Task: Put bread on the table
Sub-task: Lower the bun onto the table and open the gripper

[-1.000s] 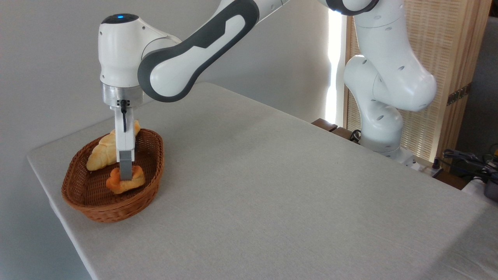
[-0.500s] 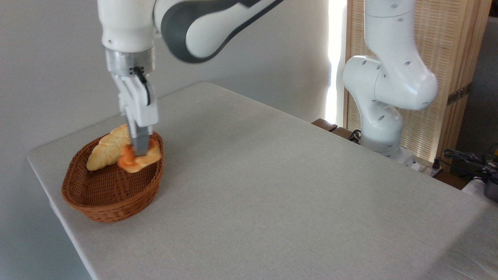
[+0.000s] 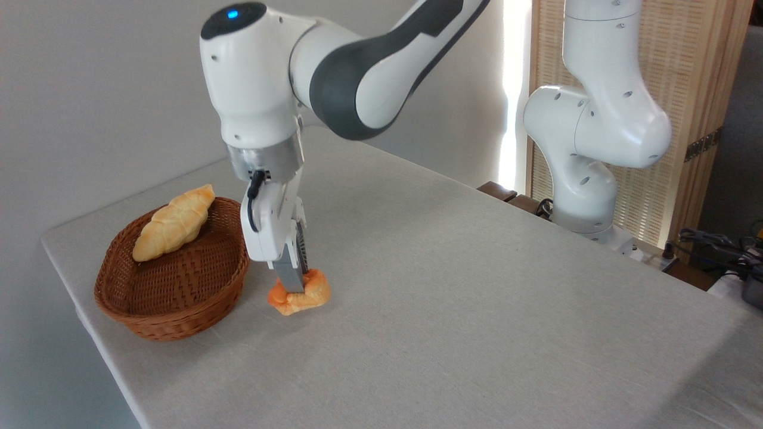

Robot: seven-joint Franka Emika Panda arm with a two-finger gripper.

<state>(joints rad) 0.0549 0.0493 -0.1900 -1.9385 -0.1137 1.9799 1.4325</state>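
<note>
The jaws (image 3: 296, 285) are clamping the bread (image 3: 299, 296), which is sitting on or just above the counter (image 3: 453, 286), at three o'clock of the wicker basket (image 3: 173, 298). To finish well, the arm should be confirming contact, parting the jaws gently, then rising straight so the bun is not dragged.

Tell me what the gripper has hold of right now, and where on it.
The gripper is shut on the small orange bread, pinching its knotted top from above; the bread sits at table level beside the basket.
</note>
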